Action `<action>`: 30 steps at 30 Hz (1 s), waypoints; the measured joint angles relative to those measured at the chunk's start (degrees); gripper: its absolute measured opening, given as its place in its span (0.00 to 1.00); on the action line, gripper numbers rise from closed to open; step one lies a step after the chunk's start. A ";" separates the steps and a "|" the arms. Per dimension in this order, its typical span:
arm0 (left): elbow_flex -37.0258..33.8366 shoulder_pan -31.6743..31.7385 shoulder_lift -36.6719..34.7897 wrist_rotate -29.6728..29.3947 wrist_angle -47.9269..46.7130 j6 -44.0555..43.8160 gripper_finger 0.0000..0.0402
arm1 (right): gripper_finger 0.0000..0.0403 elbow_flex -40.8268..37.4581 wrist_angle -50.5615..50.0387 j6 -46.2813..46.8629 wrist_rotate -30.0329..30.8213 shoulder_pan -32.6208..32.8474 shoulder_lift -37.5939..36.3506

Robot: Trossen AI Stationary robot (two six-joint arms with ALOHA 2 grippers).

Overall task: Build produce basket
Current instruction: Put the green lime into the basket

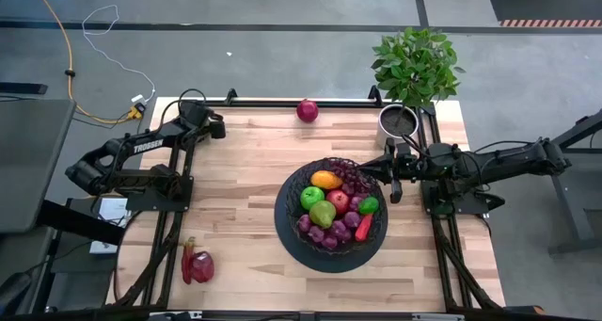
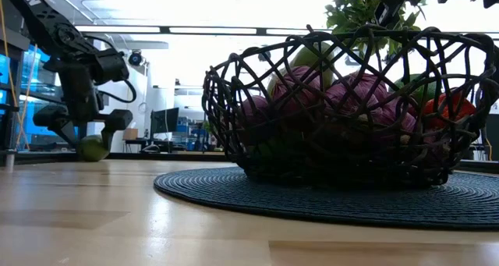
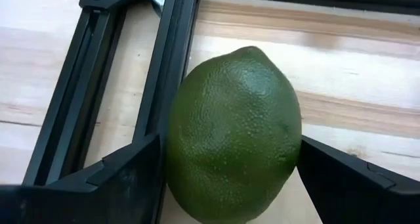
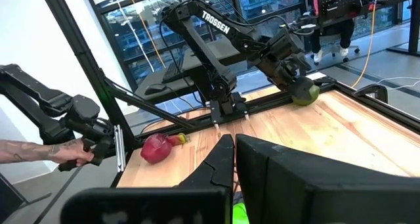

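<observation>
Left gripper (image 3: 230, 184) grasps the lime (image 3: 233, 135) across its middle, upper left of the tabletop (image 1: 245, 152). Likely firm, light, slick-skinned; hold at widest girth. Right gripper (image 1: 395, 178) clenched empty beside the basket (image 1: 287, 208).

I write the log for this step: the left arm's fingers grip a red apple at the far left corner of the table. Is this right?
Not quite: the left gripper holds a green lime, not a red apple, as the left wrist view shows. The rest stands: it is at the table's far left corner.

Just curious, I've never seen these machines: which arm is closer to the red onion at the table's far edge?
Right. The left gripper sits well left of the onion, near the same far edge, jaws around a lime. The right gripper hangs by the basket rim, nearer the onion.
</observation>
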 joint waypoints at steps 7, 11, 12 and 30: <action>0.01 -0.70 0.93 -1.25 0.23 -0.83 0.73 | 0.00 0.00 0.00 0.06 0.00 0.00 0.02; 0.02 -0.70 1.00 -1.16 0.21 -1.46 0.62 | 0.00 0.00 0.03 0.07 0.00 0.00 0.02; 0.04 -0.70 1.00 -1.14 0.15 -1.46 0.60 | 0.00 0.00 0.03 0.06 0.00 0.00 0.02; 0.00 -0.80 -3.22 3.75 -0.34 -1.46 0.60 | 0.00 0.00 0.05 0.08 -0.02 0.00 0.02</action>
